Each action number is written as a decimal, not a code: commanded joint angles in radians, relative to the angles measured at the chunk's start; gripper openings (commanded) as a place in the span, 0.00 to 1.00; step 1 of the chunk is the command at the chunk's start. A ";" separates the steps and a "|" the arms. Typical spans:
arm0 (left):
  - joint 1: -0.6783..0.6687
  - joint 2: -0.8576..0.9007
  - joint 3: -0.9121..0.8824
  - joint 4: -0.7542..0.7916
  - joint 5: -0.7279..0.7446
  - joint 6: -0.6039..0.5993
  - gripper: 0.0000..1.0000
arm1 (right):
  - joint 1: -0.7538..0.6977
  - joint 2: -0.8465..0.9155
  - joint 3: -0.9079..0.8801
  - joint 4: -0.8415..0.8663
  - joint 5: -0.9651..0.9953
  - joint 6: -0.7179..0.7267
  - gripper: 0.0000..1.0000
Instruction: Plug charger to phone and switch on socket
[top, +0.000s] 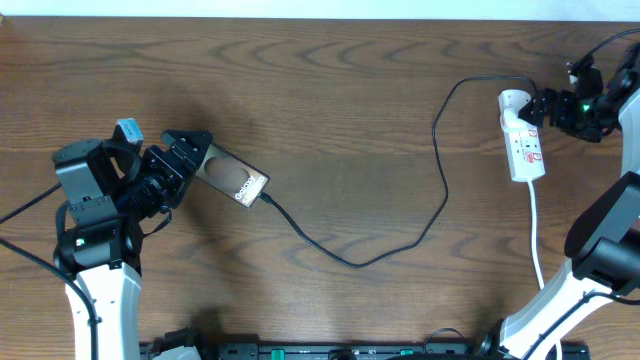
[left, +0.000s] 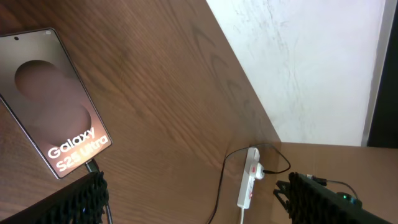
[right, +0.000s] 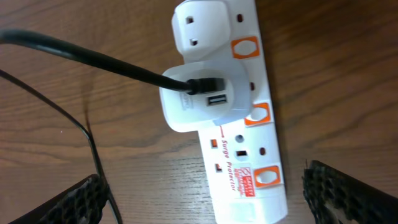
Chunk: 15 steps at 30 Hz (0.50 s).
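Observation:
The phone (top: 238, 180) lies flat on the table at the left, its bronze face and white "Galaxy S25 Ultra" lettering showing in the left wrist view (left: 53, 102). The black charger cable (top: 350, 262) meets the phone's lower edge (left: 91, 165) and loops across the table to a white adapter (right: 202, 96) in the socket (top: 523, 138). My left gripper (top: 190, 160) is open and empty high above the table, away from the phone. My right gripper (top: 541, 106) is open and empty, its fingers (right: 214, 199) straddling the socket (right: 239, 155), which has orange switches.
The socket's white cord (top: 536, 235) runs toward the front edge on the right. The table's back edge meets a white wall (left: 298, 68). A black rail (top: 350, 350) lies along the front edge.

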 joint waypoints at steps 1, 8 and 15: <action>0.004 0.003 0.020 -0.002 -0.009 0.014 0.91 | 0.012 0.030 0.007 0.003 -0.023 -0.023 0.99; 0.004 0.003 0.020 -0.002 -0.009 0.014 0.91 | 0.018 0.069 0.007 0.012 -0.047 -0.030 0.99; 0.004 0.003 0.020 -0.002 -0.009 0.014 0.91 | 0.037 0.072 0.007 0.037 -0.047 -0.030 0.99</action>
